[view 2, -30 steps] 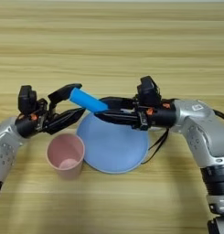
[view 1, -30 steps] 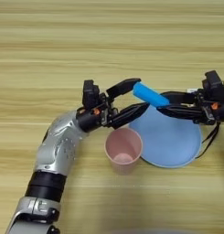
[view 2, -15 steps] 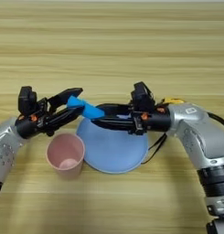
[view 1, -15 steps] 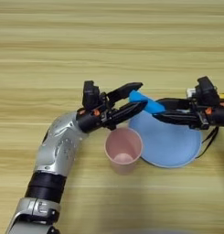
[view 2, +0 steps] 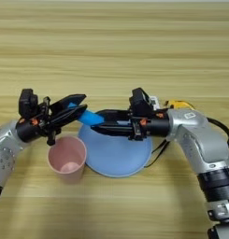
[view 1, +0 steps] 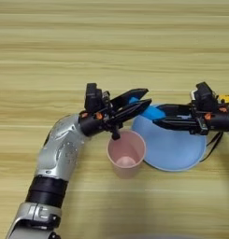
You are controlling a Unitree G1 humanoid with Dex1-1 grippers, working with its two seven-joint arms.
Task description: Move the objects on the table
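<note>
Pincers (view 1: pixel 143 100) (view 1: pixel 163 117) meet at flat blue block (view 1: pixel 151 111).

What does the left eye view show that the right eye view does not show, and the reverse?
Only the left eye view shows the left arm's silver forearm down to the bottom edge. Only the right eye view shows the right arm's silver forearm and elbow.

Both show the left gripper and the right gripper meeting at the blue block over the light-blue plate, with the pink cup beside the plate on the table. The right gripper grips the block; whether the left one grips it too, I cannot tell.
</note>
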